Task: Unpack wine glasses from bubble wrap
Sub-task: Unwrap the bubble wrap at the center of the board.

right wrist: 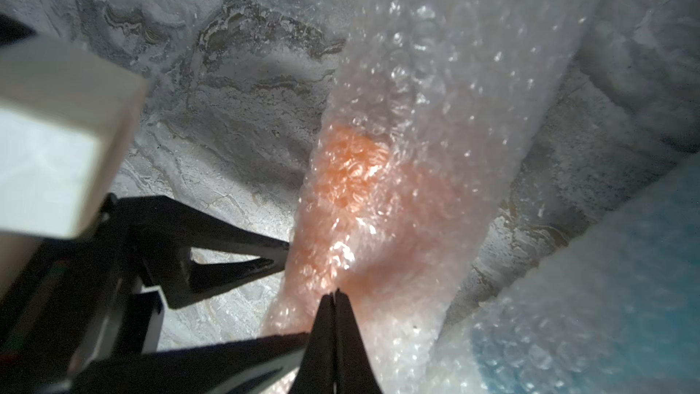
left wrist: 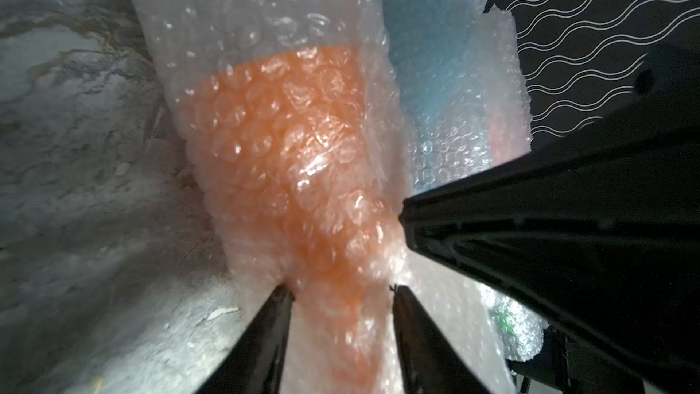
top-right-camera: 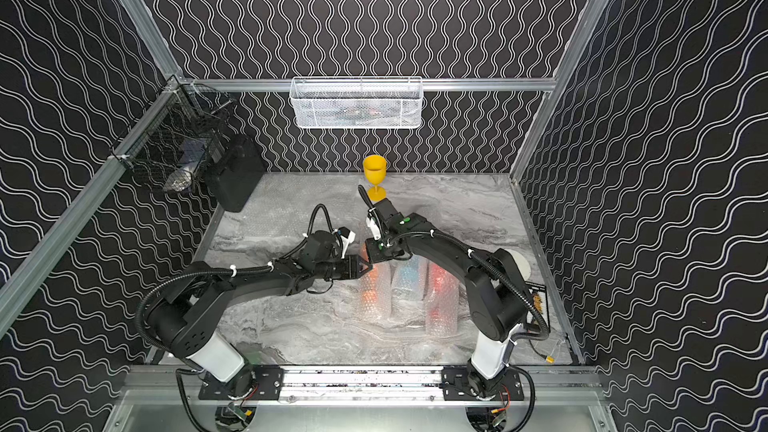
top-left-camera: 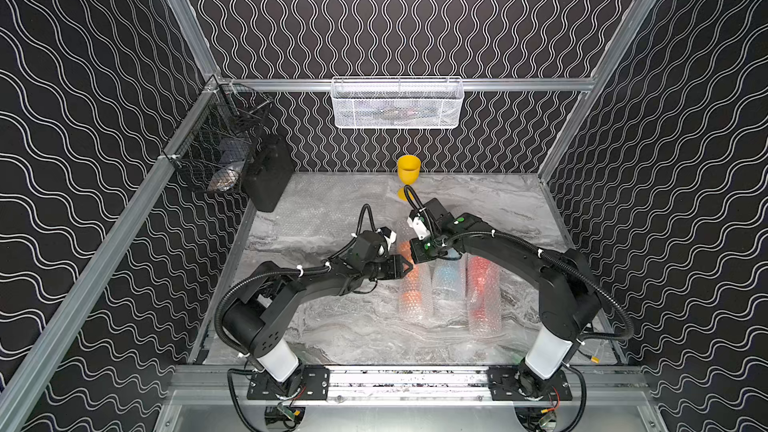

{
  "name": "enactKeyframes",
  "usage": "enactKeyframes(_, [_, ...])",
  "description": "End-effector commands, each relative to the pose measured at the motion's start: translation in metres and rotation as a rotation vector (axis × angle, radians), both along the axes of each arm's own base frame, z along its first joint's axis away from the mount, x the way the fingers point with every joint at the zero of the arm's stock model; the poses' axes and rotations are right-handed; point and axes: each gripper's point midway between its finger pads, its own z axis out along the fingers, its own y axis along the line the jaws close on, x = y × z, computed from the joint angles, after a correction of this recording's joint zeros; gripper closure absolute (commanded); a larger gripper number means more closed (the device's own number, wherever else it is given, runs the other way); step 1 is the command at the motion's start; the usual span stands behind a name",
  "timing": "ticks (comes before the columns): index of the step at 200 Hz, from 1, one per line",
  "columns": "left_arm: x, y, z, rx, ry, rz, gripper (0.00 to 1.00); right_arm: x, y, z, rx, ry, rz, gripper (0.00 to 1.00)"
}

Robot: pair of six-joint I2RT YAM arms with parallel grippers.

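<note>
Straddling the orange tube [left wrist: 288,153] of bubble wrap, the left gripper [left wrist: 341,289] reaches in from the robot's left. Its jaws are part spread, both tips touching the film on opposite sides where the orange shape inside narrows, with film bunched between them. Right gripper [right wrist: 335,295]: jaws pressed together, tips set against the same tube, just beside the left gripper; cannot tell whether a fold of film is caught between them. The tube lies near the middle of the marble table [top-left-camera: 332,326], long axis running front to back, and the grippers meet over its far part. Blue tube [top-left-camera: 448,280] sits just beside it on the robot's right, touching or nearly so; red tube [top-left-camera: 482,288] is next over, all three parallel. Yellow goblet [top-left-camera: 409,168] is unwrapped, upright at the far edge of the table, apart from both grippers. Flat sheet [top-left-camera: 324,205] of bubble wrap is spread on the far left part of the table. Containers: white mesh basket [top-left-camera: 397,103] hung on the back rail, dark and reddish shapes inside, too blurred to name. Black wire basket [top-left-camera: 220,147] hung on the left rail, something pale grey and something silvery in it, not identifiable. Black case [top-left-camera: 268,176] stands on the table below that basket, against the wall
</note>
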Motion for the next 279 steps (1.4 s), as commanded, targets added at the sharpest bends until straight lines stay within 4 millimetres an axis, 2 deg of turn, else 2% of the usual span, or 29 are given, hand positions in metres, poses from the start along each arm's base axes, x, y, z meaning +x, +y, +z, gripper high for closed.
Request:
enactKeyframes(1, [0.003, -0.007, 0.004, -0.019, -0.03, -0.017, 0.7, 0.002, 0.003, 0.004, 0.024, -0.009, -0.003, 1.0])
enactKeyframes(60, [0.004, 0.003, 0.024, 0.024, -0.088, 0.002, 0.88, 0.003, -0.003, 0.003, 0.023, -0.01, -0.014, 1.0])
enactKeyframes(93, [0.001, 0.015, 0.032, 0.09, -0.113, 0.012, 0.92, 0.004, -0.002, 0.006, 0.028, -0.016, -0.011, 1.0])
enactKeyframes(127, [-0.007, 0.031, 0.027, 0.181, -0.115, 0.019, 0.93, 0.006, 0.005, 0.01, 0.051, -0.012, 0.006, 1.0])
enactKeyframes(162, [-0.013, 0.035, 0.024, 0.198, -0.106, 0.016, 0.93, 0.002, 0.013, 0.008, 0.074, 0.023, 0.034, 1.0])
enactKeyframes(171, [-0.014, 0.035, 0.023, 0.201, -0.106, 0.015, 0.93, 0.002, 0.014, 0.009, 0.077, 0.023, 0.036, 0.97])
enactKeyframes(194, [-0.014, 0.032, 0.022, 0.214, -0.106, 0.008, 0.94, 0.0, 0.012, 0.013, 0.074, 0.02, 0.043, 0.8])
enactKeyframes(227, [-0.013, 0.027, 0.024, 0.224, -0.111, 0.0, 0.94, -0.007, 0.016, 0.021, 0.061, 0.008, 0.061, 0.68])
enactKeyframes(247, [-0.012, 0.025, 0.026, 0.235, -0.116, -0.002, 0.94, -0.012, 0.016, 0.017, 0.005, 0.009, 0.07, 0.65])
enactKeyframes(279, [-0.012, 0.028, 0.026, 0.27, -0.124, 0.0, 0.94, -0.013, 0.007, 0.005, -0.098, -0.005, 0.059, 0.64])
